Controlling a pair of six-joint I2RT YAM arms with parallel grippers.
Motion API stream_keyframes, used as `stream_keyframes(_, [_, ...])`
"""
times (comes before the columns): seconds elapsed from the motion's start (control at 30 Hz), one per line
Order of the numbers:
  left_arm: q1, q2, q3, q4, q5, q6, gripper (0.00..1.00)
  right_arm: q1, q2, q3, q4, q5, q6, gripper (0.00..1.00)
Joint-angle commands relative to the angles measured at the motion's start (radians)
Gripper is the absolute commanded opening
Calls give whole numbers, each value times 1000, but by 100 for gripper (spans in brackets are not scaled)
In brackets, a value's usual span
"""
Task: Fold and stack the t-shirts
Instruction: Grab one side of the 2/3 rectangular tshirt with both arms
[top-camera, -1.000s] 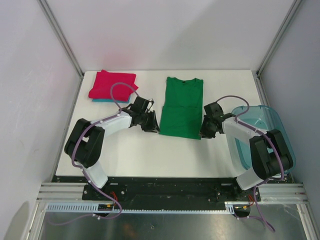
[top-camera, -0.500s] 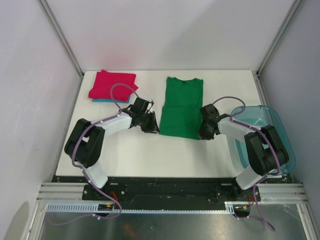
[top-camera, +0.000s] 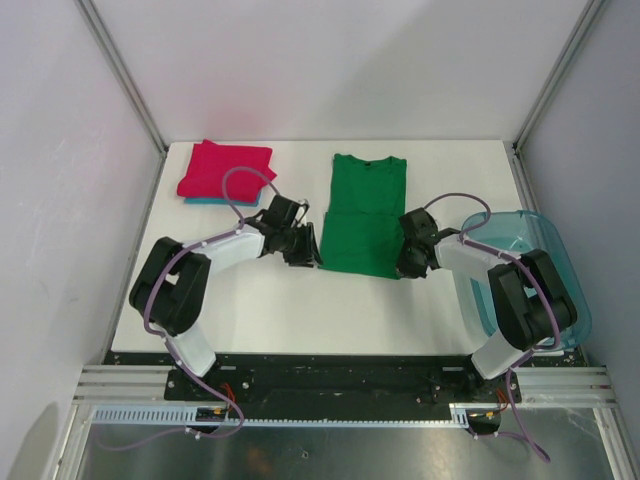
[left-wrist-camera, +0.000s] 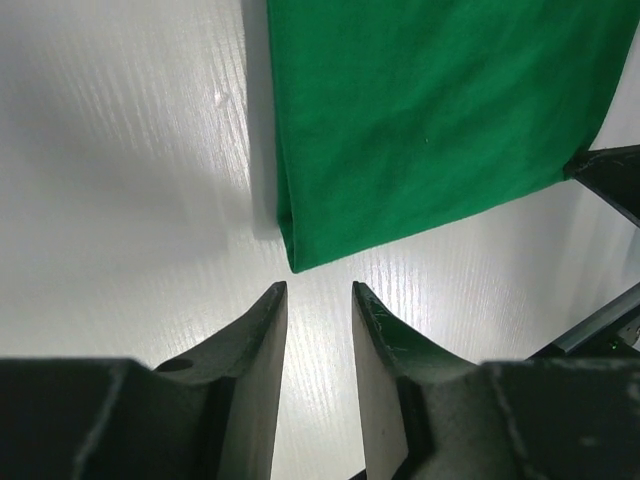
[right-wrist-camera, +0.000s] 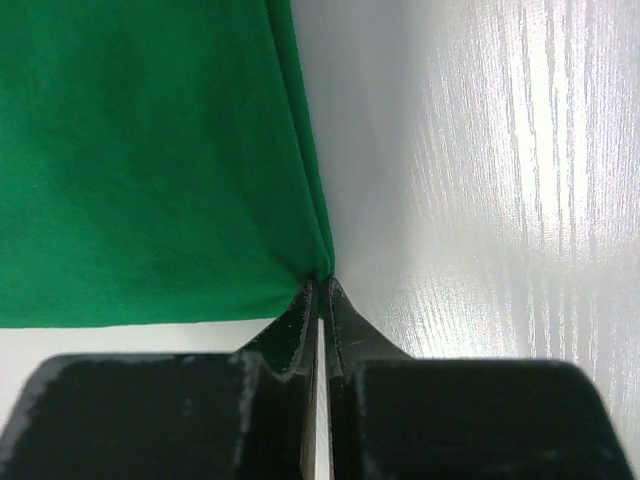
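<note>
A green t-shirt (top-camera: 363, 213) lies flat in the middle of the table, sides folded in, collar at the far end. My left gripper (left-wrist-camera: 318, 290) is open just short of the shirt's near left corner (left-wrist-camera: 296, 258), nothing between its fingers. My right gripper (right-wrist-camera: 321, 283) is shut on the green t-shirt's near right corner (right-wrist-camera: 318, 262), low on the table. At the far left a folded magenta-red t-shirt (top-camera: 226, 168) rests on a light blue t-shirt (top-camera: 205, 201), of which only an edge shows.
A translucent blue-green plastic bin (top-camera: 527, 270) stands at the right edge of the white table (top-camera: 300, 310), close behind my right arm. Grey walls close in the table on both sides and at the back.
My right gripper has moved down to the green shirt's near right corner and closed on it. My left gripper has crept toward the near left corner and opened a little wider.
</note>
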Motion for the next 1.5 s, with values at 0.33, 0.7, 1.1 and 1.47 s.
stream_keyframes(0.33, [-25,59,13,45,-39,-32,36,3,39,-28,-2,21,-2,0])
stream_keyframes(0.7, [-26,65,12,75,-49,-52,34,-11,40,-27,-2,13,-13,0])
stream_keyframes(1.1, [-26,81,20,77,-52,-74,33,-18,51,-28,6,6,-16,0])
stream_keyframes(1.47, [-25,6,1,86,-42,-71,31,-19,55,-28,10,2,-16,0])
